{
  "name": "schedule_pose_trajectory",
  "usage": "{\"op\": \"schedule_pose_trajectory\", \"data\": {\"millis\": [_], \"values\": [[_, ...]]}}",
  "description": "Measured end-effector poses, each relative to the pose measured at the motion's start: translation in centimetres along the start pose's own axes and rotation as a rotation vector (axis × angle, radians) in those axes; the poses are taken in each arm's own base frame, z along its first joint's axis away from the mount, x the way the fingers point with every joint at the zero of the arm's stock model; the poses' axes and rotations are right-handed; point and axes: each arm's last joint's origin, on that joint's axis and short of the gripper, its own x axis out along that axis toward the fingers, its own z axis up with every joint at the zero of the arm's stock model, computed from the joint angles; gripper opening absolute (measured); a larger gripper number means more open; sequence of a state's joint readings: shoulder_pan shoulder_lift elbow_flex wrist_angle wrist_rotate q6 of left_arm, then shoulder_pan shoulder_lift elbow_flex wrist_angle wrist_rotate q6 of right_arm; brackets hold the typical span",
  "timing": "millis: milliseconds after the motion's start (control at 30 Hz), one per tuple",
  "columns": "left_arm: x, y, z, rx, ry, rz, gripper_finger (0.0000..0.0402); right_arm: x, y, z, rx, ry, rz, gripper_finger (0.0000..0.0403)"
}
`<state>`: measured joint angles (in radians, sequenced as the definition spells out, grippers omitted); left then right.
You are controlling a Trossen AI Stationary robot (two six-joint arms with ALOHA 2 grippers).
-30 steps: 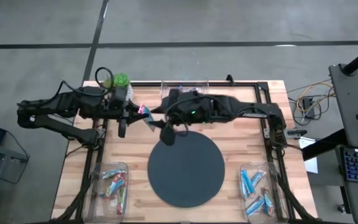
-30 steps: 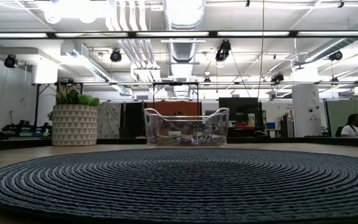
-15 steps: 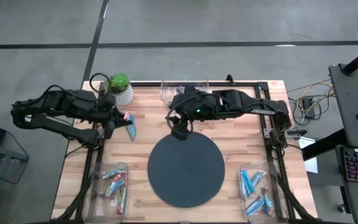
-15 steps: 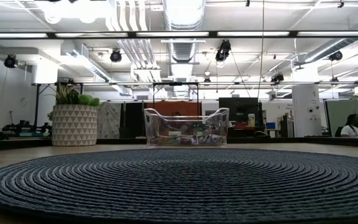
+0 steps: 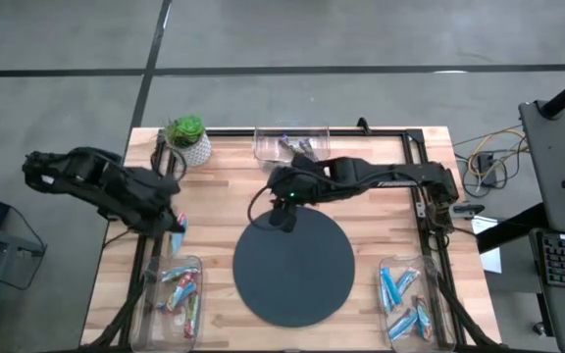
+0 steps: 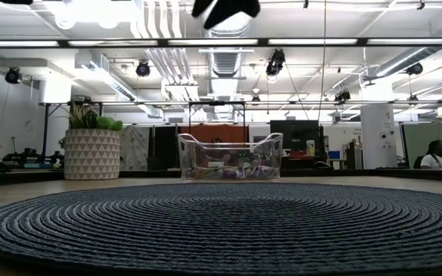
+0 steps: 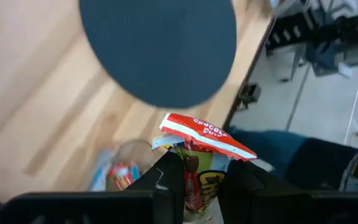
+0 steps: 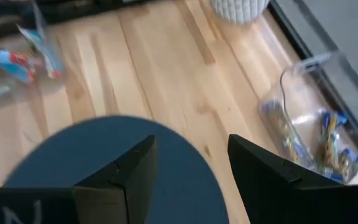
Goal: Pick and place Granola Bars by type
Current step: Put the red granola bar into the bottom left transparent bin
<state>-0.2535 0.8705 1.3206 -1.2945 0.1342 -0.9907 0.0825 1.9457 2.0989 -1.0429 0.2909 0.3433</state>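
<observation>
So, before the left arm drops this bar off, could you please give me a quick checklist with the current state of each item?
1. Left gripper shut on the red-and-yellow bar: ok.
2. Left gripper directly over the left bin: not ok, it hangs just short of it.
3. Left bin holds matching reddish bars: ok.
4. Right gripper open and empty, over the mat's far edge, away from the drop: ok.
5. Room left in the left bin: ok.

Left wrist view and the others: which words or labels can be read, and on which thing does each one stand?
"CHOCOLA": red end flap of the granola bar held in the left pincer; remaining letters unclear.
Large letters lower on the same wrapper: partly hidden, unreadable.
Bars in the clear bins: print too small.
No other text.
</observation>
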Motion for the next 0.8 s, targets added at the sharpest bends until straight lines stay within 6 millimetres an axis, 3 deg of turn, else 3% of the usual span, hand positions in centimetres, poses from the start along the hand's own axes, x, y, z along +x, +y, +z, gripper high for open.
{"op": "schedule_pose_trajectory", "data": {"millis": [300, 533, 800], "values": [[3.5, -1.1, -1.6, -0.087, 0.173, 0.081, 0.0053, 2.7, 0.0, -2.2, 0.012, 0.097, -0.037, 0.0192], [6.7, -0.8, -3.9, -0.192, 0.291, 0.160, 0.0053, 3.5, 0.1, -2.8, 0.006, 0.115, -0.043, 0.0192], [10.7, -0.8, -5.5, -0.303, 0.304, 0.084, 0.0053, 3.8, 0.1, -3.1, 0.000, 0.124, -0.044, 0.0192]]}}
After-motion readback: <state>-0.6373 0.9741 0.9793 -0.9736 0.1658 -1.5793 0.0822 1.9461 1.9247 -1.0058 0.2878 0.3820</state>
